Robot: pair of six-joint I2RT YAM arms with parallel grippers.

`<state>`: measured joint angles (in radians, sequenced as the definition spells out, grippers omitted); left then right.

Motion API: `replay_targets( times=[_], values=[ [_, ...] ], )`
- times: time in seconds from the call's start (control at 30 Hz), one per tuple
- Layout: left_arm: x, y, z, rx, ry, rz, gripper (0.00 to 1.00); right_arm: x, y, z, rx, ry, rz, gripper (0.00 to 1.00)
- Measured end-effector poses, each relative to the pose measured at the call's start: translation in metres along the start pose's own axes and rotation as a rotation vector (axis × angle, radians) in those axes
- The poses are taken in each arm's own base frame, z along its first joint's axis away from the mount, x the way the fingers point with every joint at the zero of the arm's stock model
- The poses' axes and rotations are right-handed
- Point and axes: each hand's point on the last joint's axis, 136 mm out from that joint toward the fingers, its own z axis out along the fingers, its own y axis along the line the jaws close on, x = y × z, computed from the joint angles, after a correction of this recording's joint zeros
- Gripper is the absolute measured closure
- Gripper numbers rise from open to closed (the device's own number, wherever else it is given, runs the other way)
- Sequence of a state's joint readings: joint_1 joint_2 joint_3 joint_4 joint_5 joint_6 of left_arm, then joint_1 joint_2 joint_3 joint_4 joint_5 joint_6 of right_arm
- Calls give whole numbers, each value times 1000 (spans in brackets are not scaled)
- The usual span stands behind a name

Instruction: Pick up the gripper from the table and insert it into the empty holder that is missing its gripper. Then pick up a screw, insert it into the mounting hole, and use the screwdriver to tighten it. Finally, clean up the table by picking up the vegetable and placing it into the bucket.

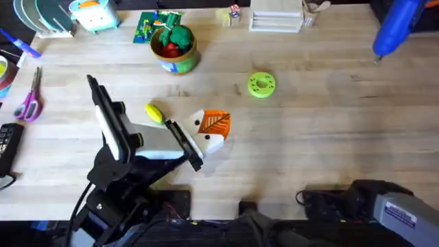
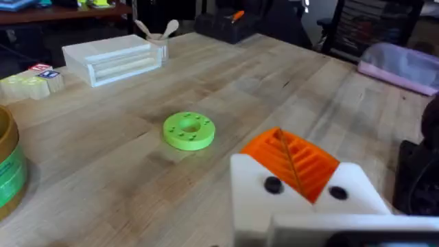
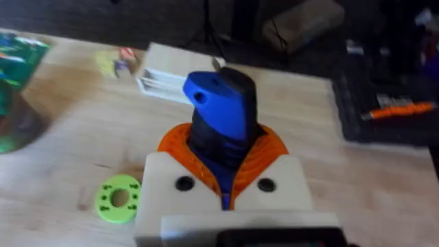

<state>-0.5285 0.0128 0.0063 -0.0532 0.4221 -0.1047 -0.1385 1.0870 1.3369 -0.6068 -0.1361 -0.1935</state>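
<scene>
The yellow vegetable (image 1: 154, 113) lies on the table just left of my left gripper (image 1: 215, 123). That gripper (image 2: 291, 159) sits low over the wood, its orange ribbed pads pressed together with nothing between them. The bucket (image 1: 177, 60), holding red and green toy produce, stands further back on the table; its wall (image 2: 9, 171) shows in the left wrist view. My right gripper (image 3: 223, 145) is shut on the blue screwdriver (image 3: 219, 103), which is raised at the far right (image 1: 398, 26), metal tip down. The loose gripper piece, holder and screw are out of view.
A lime-green disc (image 1: 260, 84) lies right of the bucket, ahead of my left gripper (image 2: 189, 130). A white box (image 1: 276, 20) and small blocks (image 1: 228, 15) line the back edge. Purple scissors (image 1: 29, 101) rest at the far left.
</scene>
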Motion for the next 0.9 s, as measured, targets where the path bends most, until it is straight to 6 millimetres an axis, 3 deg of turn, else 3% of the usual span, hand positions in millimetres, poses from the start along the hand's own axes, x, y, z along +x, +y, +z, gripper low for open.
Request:
replay_targets(
  times=[0.17,0.37,0.47,0.6,0.9],
  values=[
    [0,0,0,0,0,0,983,-39,73,-6,-186,-216,-31,977],
    [0,0,0,0,0,0,983,-46,181,-10,-523,-356,-75,977],
    [0,0,0,0,0,0,983,-42,224,-22,-663,-374,-79,977],
    [0,0,0,0,0,0,983,-39,255,-42,-784,-377,-77,977],
    [0,0,0,0,0,0,983,-32,304,-81,-1028,-496,-78,977]
  ],
)
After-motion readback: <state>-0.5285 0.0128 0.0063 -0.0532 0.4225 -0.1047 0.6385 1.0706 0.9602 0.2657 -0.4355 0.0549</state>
